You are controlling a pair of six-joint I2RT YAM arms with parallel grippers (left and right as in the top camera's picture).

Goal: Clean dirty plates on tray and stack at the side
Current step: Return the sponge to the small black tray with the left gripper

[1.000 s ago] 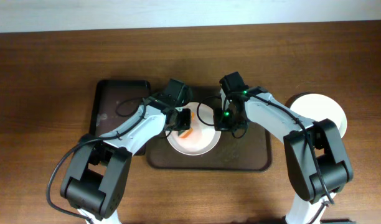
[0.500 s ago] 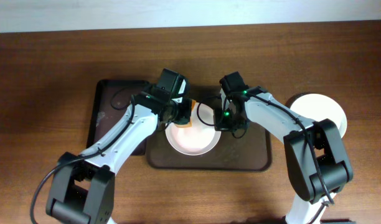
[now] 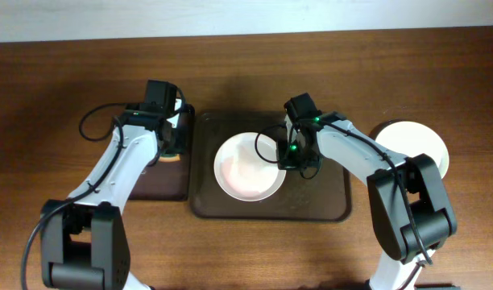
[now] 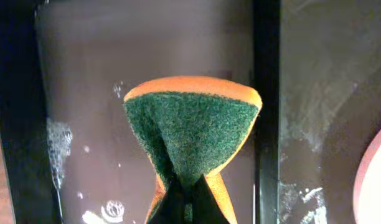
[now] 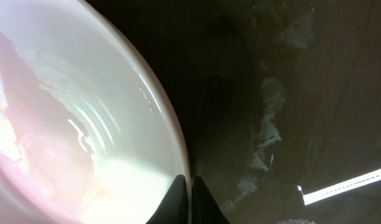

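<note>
While the left arm reached out over the far left of the tabletop (image 3: pixel 53 97), you could see its left gripper (image 4: pixel 184 202) clamped tight on a sponge (image 4: pixel 192 134), green scouring face towards the wrist camera, orange backing curling round the edges, the whole thing squeezed to a narrow waist where the jaws bit in. That sponge hung over the black tray (image 4: pixel 91 62), the narrow one, whose floor showed pale soapy specks and streaks; whether sponge and tray touched, I couldn't tell. Just to the right, edge against edge, sat the brown tray (image 3: pixel 327 201), big and round-cornered, with whitish smudges drying on its dark floor. On its left-of-middle lay the pinkish plate (image 3: pixel 246 169), flat and upright, a faint rosy film across its inside. And there at that plate's right rim was the right gripper (image 5: pixel 190 186), jaws closed down to a sliver with the rim running straight in between them, pinching it. Further right, off the tray and well apart from it, a white plate (image 3: pixel 424 141) rested on bare wood beside the right arm's elbow; whether one plate or more lay there I couldn't make out.
</note>
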